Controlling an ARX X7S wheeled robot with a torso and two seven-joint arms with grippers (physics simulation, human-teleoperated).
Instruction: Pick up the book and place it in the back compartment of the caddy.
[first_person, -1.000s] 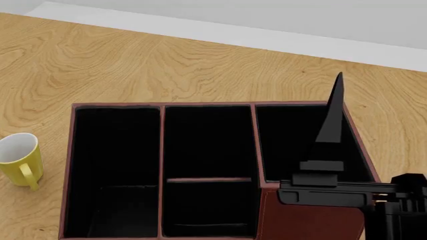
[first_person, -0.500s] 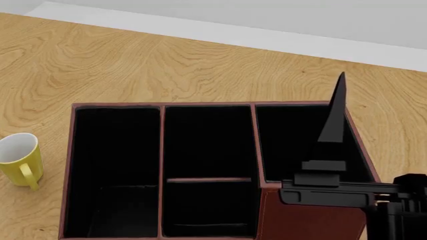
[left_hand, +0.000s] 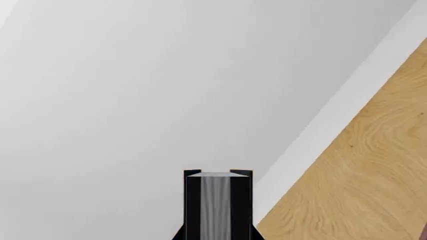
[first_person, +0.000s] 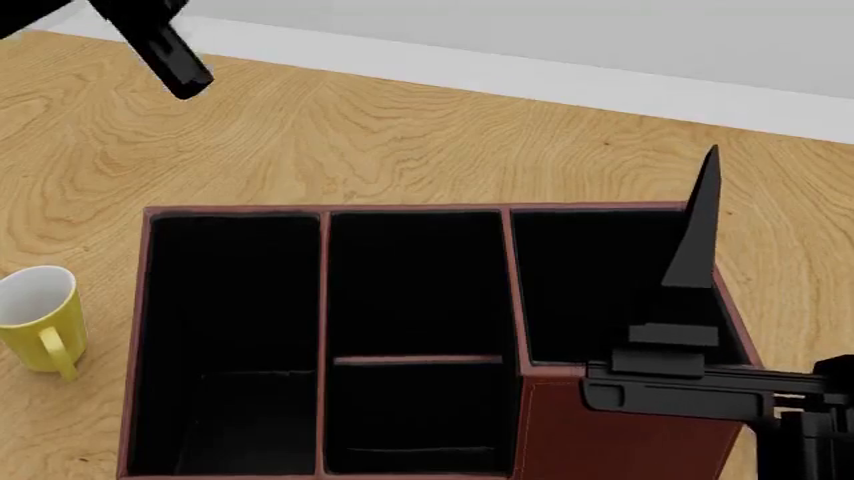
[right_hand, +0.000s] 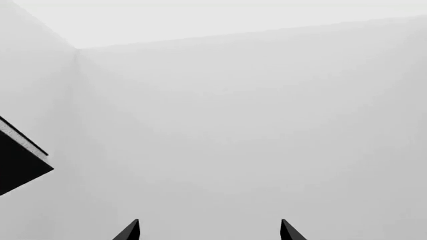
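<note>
Because the small thin black-covered book with a white, finely lined page edge (left_hand: 218, 207) sits dead centre in the left wrist view, page edge toward the camera and nothing but wall and floor behind it, I judge it is clamped in the left gripper (first_person: 171, 55) and carried high. In the head view that arm's end is only a dark bar at the upper left corner, well apart from everything on the table, so I cannot separate fingers from book there.

Such height makes sense: the book has to clear the walls of the rectangular dark red-brown leather-look caddy (first_person: 138, 330) before it can drop in from above. Its target, the short wide back compartment (first_person: 416, 415) of the divided middle column, is black-lined and seems empty (as do the other three sections).

Over the caddy's right side, the right gripper (right_hand: 208, 231) points up and away with its fingers spread wide and nothing between them, probably parked so the middle column stays open to the left arm.

Beside the caddy's left wall, on the light wood-grain table (first_person: 400, 140), the yellow ceramic mug (first_person: 40, 315) stands apart and plays no role.
</note>
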